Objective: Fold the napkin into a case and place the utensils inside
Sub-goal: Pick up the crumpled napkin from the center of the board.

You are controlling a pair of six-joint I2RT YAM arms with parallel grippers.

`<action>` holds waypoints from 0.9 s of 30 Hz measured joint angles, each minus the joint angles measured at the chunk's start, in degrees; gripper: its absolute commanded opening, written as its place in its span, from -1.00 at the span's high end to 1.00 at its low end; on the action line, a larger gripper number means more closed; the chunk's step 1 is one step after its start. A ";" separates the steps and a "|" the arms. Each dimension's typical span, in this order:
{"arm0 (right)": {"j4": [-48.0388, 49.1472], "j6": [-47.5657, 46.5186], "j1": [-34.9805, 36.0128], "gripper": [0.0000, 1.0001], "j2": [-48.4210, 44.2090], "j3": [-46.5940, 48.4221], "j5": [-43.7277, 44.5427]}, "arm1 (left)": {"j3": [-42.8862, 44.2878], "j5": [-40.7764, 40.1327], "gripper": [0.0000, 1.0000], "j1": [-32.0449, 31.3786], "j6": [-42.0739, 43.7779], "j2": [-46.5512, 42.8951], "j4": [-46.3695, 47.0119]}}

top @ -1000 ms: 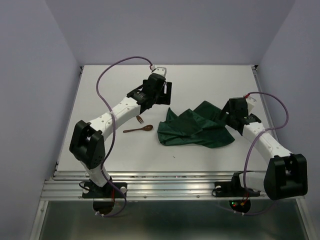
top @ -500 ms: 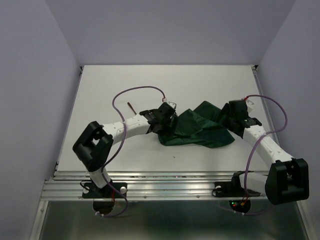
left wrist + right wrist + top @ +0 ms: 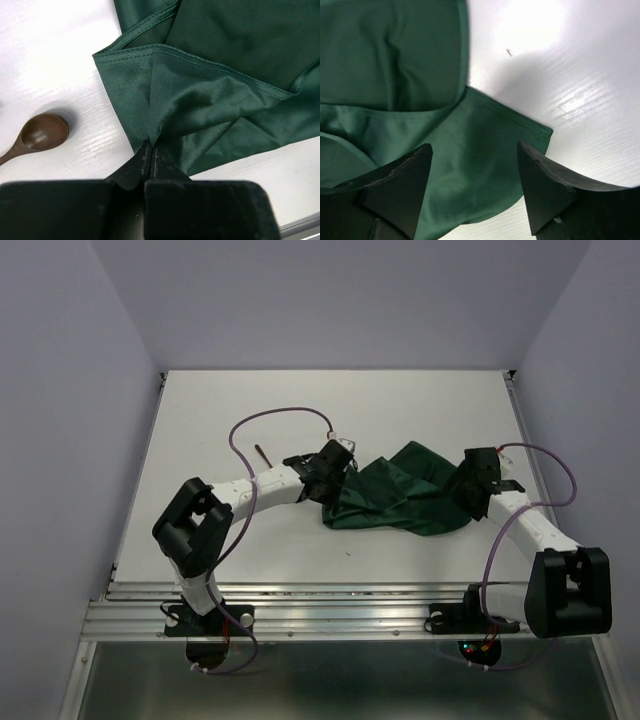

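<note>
On my overhead feed, the thing farthest left on the white table (image 3: 200,420) is a short brown wooden handle (image 3: 263,455) poking out from behind the left arm (image 3: 250,495). From up there I can't tell whether it belongs to the spoon or the fork. The left arm lies low and stretched toward the middle of the table.

The left gripper (image 3: 150,150) sits at the left edge of the napkin (image 3: 400,500). On the left wrist feed its jaws are clenched tight on a pinch of the green cloth just inside a hemmed corner, and the fabric puckers up into the grip. Left of that corner the spoon (image 3: 42,134) lies flat on the table, bowl up. It is near the napkin but not touching it (a strip of bare white shows between them), and its handle runs off the lower left of the view. I can't find the fork on any feed.

The napkin is a rumpled dark green heap right of the table's centre, between the two grippers, with layers lapping over one another and no case shape to it.

At its right end, the right gripper (image 3: 474,150) comes in low from the right arm (image 3: 530,525). Its jaws are released and stand well apart, over the cloth, with another hemmed corner outside them, to the right of the right finger. I can't tell whether either finger touches the cloth.
</note>
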 measured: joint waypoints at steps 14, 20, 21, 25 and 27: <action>-0.44 6.25 -1.09 -0.38 -0.15 -8.04 -6.14 | 6.51 1.11 1.00 1.53 0.02 -0.07 -0.79; 1.22 8.26 -1.09 0.16 -2.23 -10.10 -6.93 | 7.39 1.44 1.00 2.38 0.02 -0.07 -1.14; 1.51 8.55 -1.09 0.32 -2.56 -10.58 -6.93 | 7.52 1.51 1.00 2.40 0.02 -0.07 -1.25; 1.92 9.46 -1.09 0.99 -2.38 -11.28 -7.13 | 8.52 2.12 1.00 2.64 0.02 -0.07 -1.55; 2.14 9.68 -1.09 0.99 -1.66 -11.17 -7.21 | 9.29 2.56 1.00 2.91 0.02 -0.07 -1.68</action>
